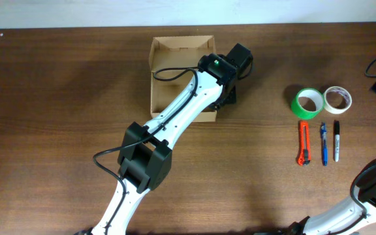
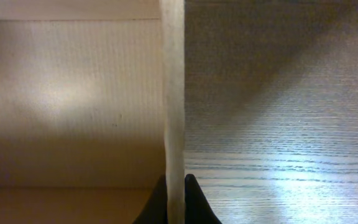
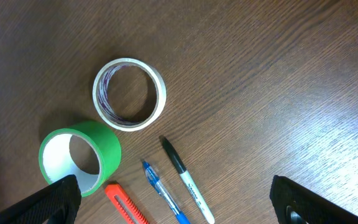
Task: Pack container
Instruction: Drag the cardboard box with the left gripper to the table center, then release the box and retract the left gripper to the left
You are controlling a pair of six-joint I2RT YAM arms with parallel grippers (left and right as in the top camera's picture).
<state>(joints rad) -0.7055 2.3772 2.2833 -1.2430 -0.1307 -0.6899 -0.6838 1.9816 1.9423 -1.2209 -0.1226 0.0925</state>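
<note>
The dark brown wood-grain table [image 1: 57,98] carries everything. The white and black left arm [image 1: 175,114] reaches diagonally from the near edge up to the container [image 1: 175,49], a small tan-brown rectangular cardboard box. It sits open-topped near the far middle of the table, and the arm covers part of it from above.

In the left wrist view, the left gripper [image 2: 176,193] is pinched narrow on the container's right side wall [image 2: 173,93]. One dark fingertip is inside the box and the other is outside over the table.

The right gripper [image 3: 179,205] hangs with its black fingers [image 3: 48,199] spread wide and holds nothing, above the items at the table's right, well apart from the box.

There a green tape roll [image 1: 307,102] lies just beside a white tape roll [image 1: 337,99]. Below them, side by side, lie an orange utility knife [image 1: 303,142], a blue pen [image 1: 324,143] and a black-capped white marker [image 1: 336,140].
</note>
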